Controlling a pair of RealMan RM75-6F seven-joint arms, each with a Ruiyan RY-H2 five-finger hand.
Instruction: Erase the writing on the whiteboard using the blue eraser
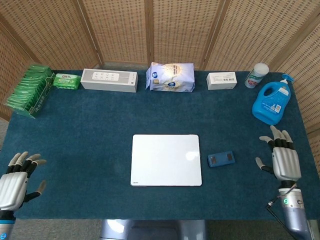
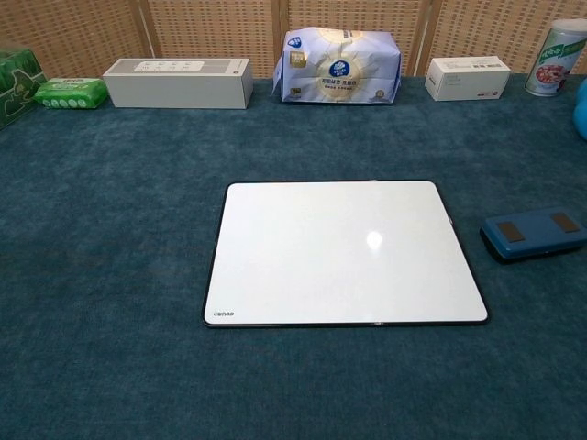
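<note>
The whiteboard (image 1: 166,159) (image 2: 344,251) lies flat in the middle of the blue cloth, its white surface blank with only a light glare. The blue eraser (image 1: 221,159) (image 2: 535,234) rests on the cloth just right of the board, untouched. My right hand (image 1: 283,156) hovers near the table's right edge, well right of the eraser, fingers spread and empty. My left hand (image 1: 15,181) sits at the front left corner, fingers apart, holding nothing. Neither hand shows in the chest view.
Along the back stand a green packet rack (image 1: 30,89), a green wipes pack (image 1: 66,80), a white power strip box (image 1: 109,80), a tissue pack (image 1: 170,77), a small white box (image 1: 222,80), a canister (image 1: 256,75) and a blue detergent bottle (image 1: 271,102).
</note>
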